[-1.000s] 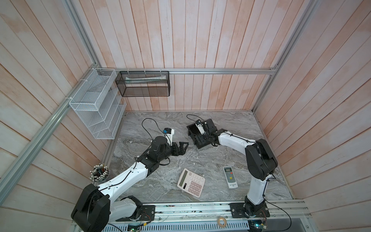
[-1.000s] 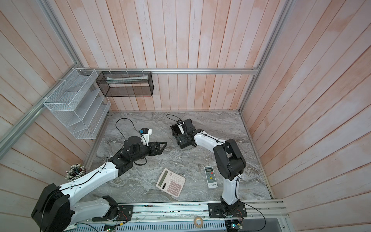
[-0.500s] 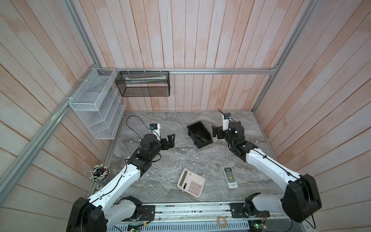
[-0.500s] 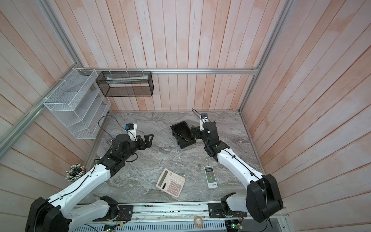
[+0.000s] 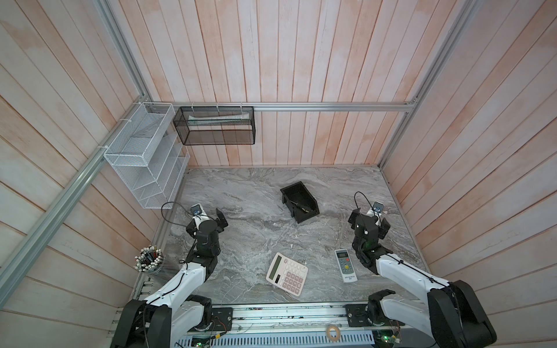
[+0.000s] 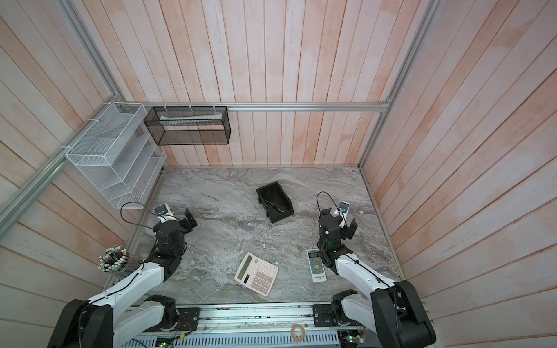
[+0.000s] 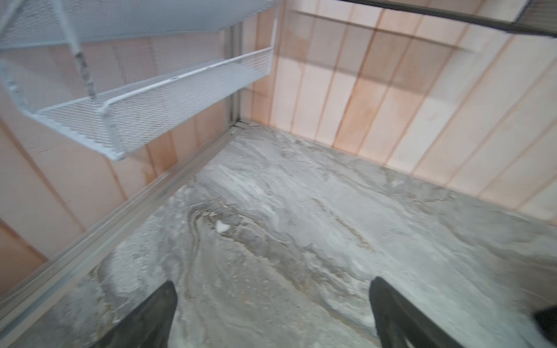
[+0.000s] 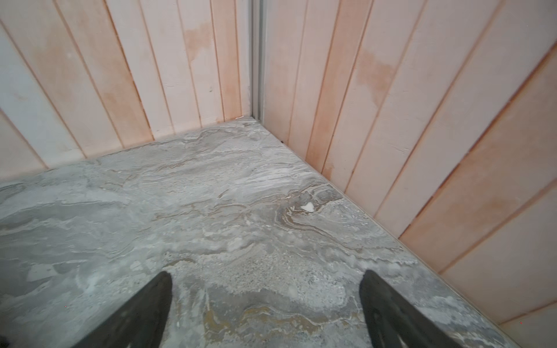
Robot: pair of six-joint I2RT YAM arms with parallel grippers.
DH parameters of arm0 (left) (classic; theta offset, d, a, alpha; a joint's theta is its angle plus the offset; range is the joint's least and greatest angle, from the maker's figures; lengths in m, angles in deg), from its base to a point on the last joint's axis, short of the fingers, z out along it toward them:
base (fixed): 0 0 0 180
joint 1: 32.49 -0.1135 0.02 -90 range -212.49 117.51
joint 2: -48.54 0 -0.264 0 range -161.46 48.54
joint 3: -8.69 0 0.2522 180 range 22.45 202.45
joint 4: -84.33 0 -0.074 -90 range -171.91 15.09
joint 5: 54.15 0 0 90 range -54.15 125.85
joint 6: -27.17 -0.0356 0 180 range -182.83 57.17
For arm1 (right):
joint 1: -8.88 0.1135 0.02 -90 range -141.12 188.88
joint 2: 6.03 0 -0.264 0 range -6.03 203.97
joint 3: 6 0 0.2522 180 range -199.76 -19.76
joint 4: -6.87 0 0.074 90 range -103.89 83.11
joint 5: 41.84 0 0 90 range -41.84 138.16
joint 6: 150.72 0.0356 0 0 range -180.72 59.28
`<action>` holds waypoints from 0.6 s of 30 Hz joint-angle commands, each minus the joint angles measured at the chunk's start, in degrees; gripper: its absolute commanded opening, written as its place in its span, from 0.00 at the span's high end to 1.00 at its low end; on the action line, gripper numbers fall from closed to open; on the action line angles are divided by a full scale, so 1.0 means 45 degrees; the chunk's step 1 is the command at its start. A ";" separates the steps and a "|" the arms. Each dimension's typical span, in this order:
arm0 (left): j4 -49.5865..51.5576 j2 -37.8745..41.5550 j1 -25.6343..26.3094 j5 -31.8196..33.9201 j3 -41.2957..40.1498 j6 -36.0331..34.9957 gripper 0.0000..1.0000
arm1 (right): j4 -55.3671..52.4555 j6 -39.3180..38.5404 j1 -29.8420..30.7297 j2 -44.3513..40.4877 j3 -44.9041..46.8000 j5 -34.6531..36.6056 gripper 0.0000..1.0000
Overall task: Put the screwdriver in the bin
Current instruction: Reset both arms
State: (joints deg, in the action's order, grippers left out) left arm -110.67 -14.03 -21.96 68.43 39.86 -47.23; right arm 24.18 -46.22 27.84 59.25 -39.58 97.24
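The right tool (image 8: 265, 278) is released, its jaws spread wide with nothing between them, over the bare marble desk (image 8: 211, 211). The left tool (image 7: 272, 284) is spread and empty too. Farther back between the arms, the screwdriver (image 5: 303, 207) lies inside the black bin (image 5: 291, 187), well apart from both.

Robot lab test cell, not a lived-in room: plank walls (image 5: 271, 60) framed by aluminium extrusion (image 5: 301, 106), marble-look tabletop (image 5: 256, 229), left arm (image 5: 180, 280) and right arm (image 5: 404, 271) on a front rail (image 5: 286, 313), white wire rack (image 5: 141, 162) and black mesh basket (image 5: 217, 132) hung on the frame.
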 commanded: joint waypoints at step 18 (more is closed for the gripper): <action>-0.6380 -0.5342 -0.0907 -0.1261 0.0573 -0.3159 0.00 | 1.4442 -0.5066 0.0746 0.4641 0.3187 0.2173 0.02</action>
State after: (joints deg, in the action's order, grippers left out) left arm -138.80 -37.52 -25.75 65.90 41.08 -59.67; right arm 73.86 -61.70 29.98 77.76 -26.44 105.08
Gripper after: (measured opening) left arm 0.999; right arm 0.984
